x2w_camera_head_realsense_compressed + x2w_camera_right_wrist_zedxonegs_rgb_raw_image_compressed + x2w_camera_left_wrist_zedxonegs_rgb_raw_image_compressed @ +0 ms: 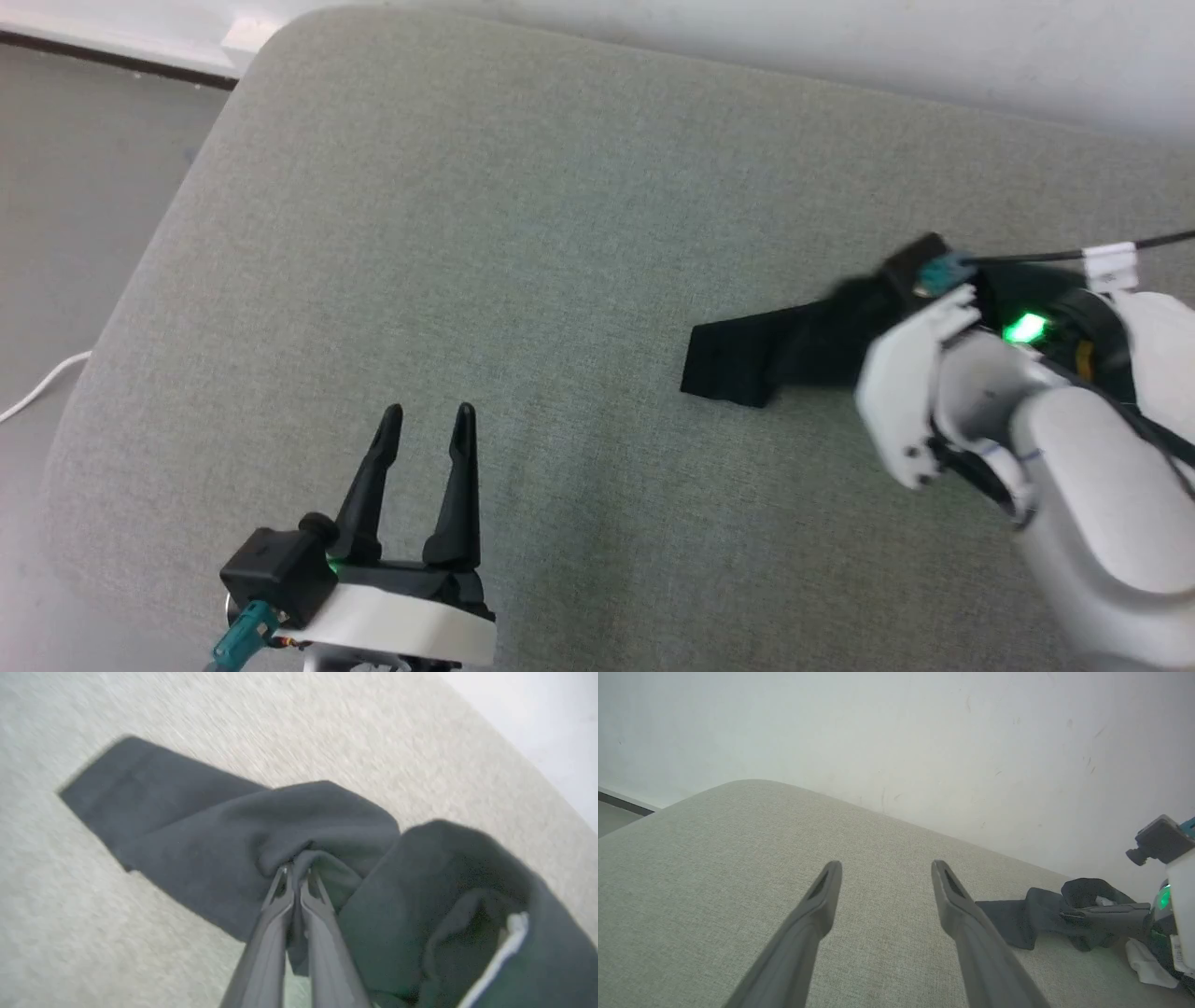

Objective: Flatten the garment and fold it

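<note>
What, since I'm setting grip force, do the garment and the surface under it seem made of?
The garment: soft matte cloth, likely a knit; it bunches into folds where the right gripper pinches its black sleeve. The cushion: matte grey-green woven upholstery, heathered weave showing; probably padded, judging by its rounded corner.

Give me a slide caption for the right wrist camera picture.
The right claw shut on a bunched black fold of the garment, on the grey cushion.
</note>
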### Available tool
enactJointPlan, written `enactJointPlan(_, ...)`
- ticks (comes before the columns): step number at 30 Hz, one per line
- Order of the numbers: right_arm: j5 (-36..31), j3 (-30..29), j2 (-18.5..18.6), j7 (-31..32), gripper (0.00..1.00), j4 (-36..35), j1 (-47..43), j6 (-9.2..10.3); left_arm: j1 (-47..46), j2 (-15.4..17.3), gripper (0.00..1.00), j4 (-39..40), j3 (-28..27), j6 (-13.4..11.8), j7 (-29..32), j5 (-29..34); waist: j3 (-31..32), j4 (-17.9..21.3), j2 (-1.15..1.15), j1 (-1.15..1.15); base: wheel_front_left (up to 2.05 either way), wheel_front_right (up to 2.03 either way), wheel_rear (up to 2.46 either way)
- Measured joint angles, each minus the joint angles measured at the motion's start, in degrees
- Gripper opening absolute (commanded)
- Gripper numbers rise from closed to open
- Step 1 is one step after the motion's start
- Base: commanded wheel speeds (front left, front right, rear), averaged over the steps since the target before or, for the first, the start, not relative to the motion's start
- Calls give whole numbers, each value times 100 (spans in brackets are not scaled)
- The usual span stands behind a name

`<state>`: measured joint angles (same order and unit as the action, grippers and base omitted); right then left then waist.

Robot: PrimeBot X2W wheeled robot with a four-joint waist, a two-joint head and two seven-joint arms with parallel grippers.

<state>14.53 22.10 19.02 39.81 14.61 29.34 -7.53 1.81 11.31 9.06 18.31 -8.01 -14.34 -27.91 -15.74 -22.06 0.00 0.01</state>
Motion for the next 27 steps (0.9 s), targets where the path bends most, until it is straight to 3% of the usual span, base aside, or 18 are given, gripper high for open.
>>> enactJointPlan(8,756,1131,-979,-483,0,-621,424,0,30,51,100,-10,-186,18,-31,1,390,155,0,-1,0,0,0)
enactJointPlan(12,1317,1768,-1462,-676,0,-691,314,-1,201,149,100,74,-408,-174,-32,11,557,218,0,-2,0,0,0)
enactJointPlan(13,1386,1911,-1497,-704,32,-635,221,-1,262,171,100,100,-449,-215,-31,11,589,227,0,-2,0,0,0)
enactJointPlan(14,1414,2042,-1501,-723,79,-560,126,-1,315,183,100,125,-476,-221,-31,11,615,233,0,-2,0,0,0)
enactJointPlan(15,1408,2175,-1490,-764,100,-468,43,-1,359,192,100,153,-491,-222,-32,11,635,238,0,-2,0,0,0)
enactJointPlan(21,1489,2087,-1351,-1082,100,-191,-110,-1,517,186,100,254,-501,-315,-31,10,707,307,0,-2,0,0,0)
enactJointPlan(27,1232,932,-1038,-1532,100,-790,-55,-1,555,193,100,311,-472,-323,-22,11,800,583,0,-1,0,0,0)
